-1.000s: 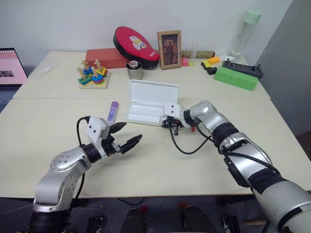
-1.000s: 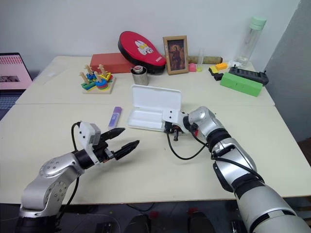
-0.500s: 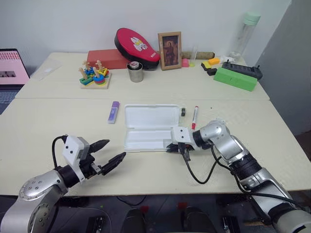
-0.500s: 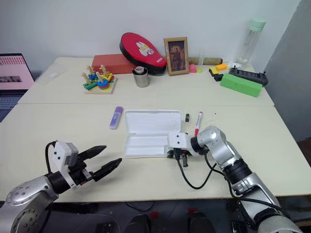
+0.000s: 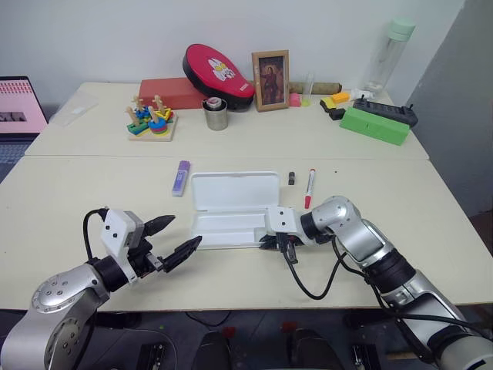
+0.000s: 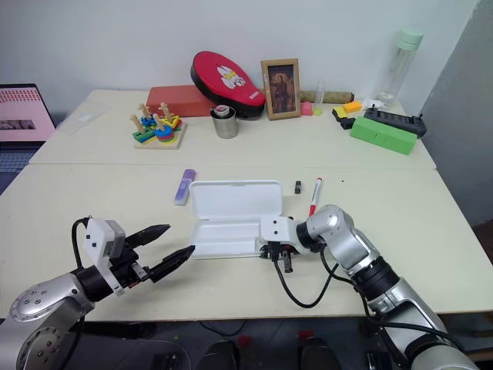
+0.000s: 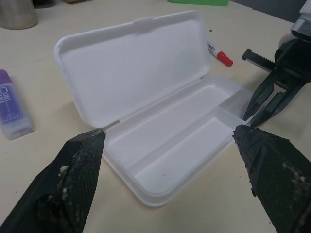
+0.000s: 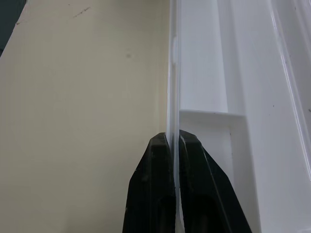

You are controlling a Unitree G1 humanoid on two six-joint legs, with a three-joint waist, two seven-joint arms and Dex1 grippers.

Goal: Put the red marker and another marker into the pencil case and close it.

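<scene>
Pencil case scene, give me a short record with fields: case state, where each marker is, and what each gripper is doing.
pencil case: open, lid raised, tray empty, on the table
red marker: flat on the table, beside the case on the robot's right, outside it
purple marker: flat on the table, beside the case on the robot's left, outside it
right gripper: shut on the tray's thin front rim near its right end
left gripper: open, holding nothing, near the case's left end

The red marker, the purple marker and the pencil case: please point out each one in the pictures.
red marker (image 5: 309,186), left eye view, middle of its white barrel.
purple marker (image 5: 180,177), left eye view, middle of its body.
pencil case (image 5: 235,190), left eye view, inside of its open lid.
</scene>
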